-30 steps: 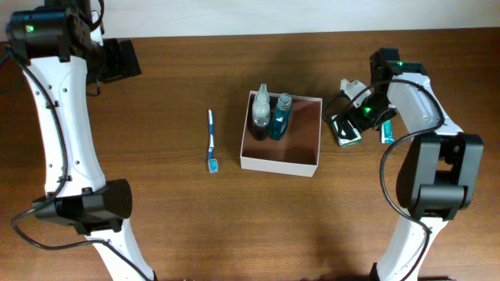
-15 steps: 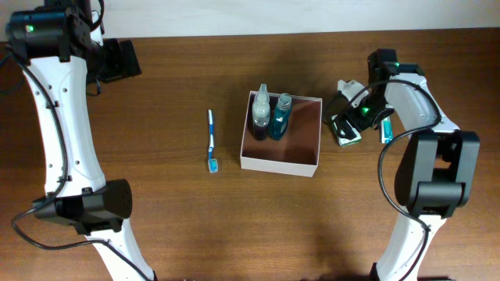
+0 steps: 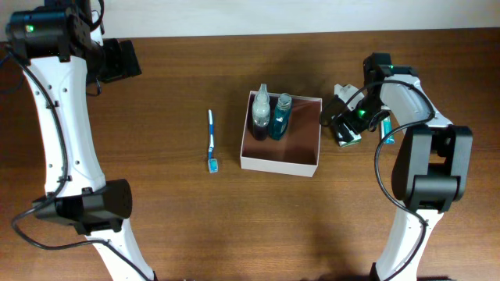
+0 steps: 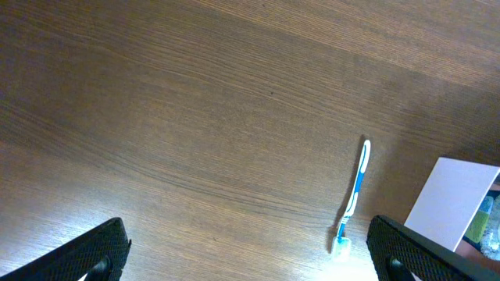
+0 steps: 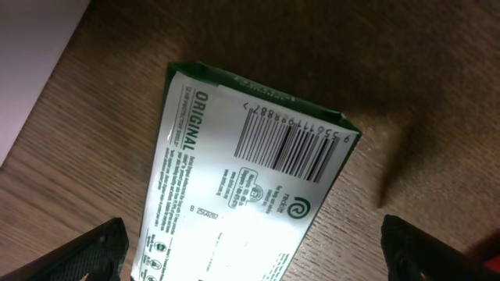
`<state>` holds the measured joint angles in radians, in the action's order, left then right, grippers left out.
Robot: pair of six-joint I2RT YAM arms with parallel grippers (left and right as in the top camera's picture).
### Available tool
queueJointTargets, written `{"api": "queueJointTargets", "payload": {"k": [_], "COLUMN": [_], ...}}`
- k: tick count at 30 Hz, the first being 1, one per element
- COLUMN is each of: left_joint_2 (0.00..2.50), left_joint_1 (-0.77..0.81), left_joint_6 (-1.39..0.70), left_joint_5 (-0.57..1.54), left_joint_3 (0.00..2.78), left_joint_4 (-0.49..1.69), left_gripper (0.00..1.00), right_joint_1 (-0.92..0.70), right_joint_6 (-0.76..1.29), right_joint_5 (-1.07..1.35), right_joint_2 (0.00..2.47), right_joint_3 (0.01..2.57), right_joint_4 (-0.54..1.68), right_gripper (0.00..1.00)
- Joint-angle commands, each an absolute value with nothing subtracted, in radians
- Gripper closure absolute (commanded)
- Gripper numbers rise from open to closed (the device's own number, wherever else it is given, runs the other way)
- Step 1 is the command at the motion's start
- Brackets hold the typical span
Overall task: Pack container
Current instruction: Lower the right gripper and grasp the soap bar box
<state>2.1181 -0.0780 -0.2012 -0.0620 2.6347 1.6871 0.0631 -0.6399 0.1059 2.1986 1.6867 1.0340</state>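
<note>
The container [image 3: 316,134], a square white-walled box with a reddish-brown inside, sits mid-table and holds two bottles [image 3: 270,115] upright at its far left. A green-and-white carton [image 3: 347,133] lies just right of it. My right gripper [image 3: 349,125] is open and hovers over the carton; the carton [image 5: 242,172] fills the space between its fingertips [image 5: 254,257]. A blue-and-white toothbrush [image 3: 211,142] lies left of the container and shows in the left wrist view [image 4: 355,191]. My left gripper [image 4: 246,254] is open and empty, high at the far left.
A small teal item [image 3: 384,131] lies to the right of the carton beside the right arm. A white corner of the container [image 4: 453,203] shows at the right of the left wrist view. Bare brown wood surrounds the toothbrush.
My right gripper has shifted slightly left and toward the near side over the carton. The left arm, container and toothbrush have not moved.
</note>
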Motion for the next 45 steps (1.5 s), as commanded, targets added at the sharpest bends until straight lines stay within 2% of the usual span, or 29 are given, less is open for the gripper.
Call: {"api": "queueJointTargets", "payload": {"k": [1,10,15,33,45], "left_joint_2": [2.098,2.098,2.098,2.098,2.098], "left_joint_1": [-0.082,-0.082,-0.082,-0.082,-0.082], "left_joint_6": [-0.185,-0.185,-0.185,-0.185,-0.185], "left_joint_5": [-0.059,-0.059,-0.059,-0.059,-0.059], "left_joint_3": [2.634,2.634,2.634,2.634,2.634], "left_joint_4": [1.687,1.687,1.687,1.687,1.687], "left_gripper": [0.01,0.01,0.01,0.01,0.0], "right_joint_1": [0.052,0.052,0.052,0.052,0.053], "right_joint_6": [-0.651,-0.647,-0.646,-0.647,-0.587], "right_joint_5": [0.119,0.119,0.12,0.118,0.05], "right_joint_2": [2.217,2.218,2.218,2.219,2.219], "right_joint_3": [1.705,1.694,1.693,1.633,1.638], "right_joint_4": [1.03,1.027,1.024,0.979,0.944], "right_gripper": [0.0,0.0,0.04,0.04,0.24]}}
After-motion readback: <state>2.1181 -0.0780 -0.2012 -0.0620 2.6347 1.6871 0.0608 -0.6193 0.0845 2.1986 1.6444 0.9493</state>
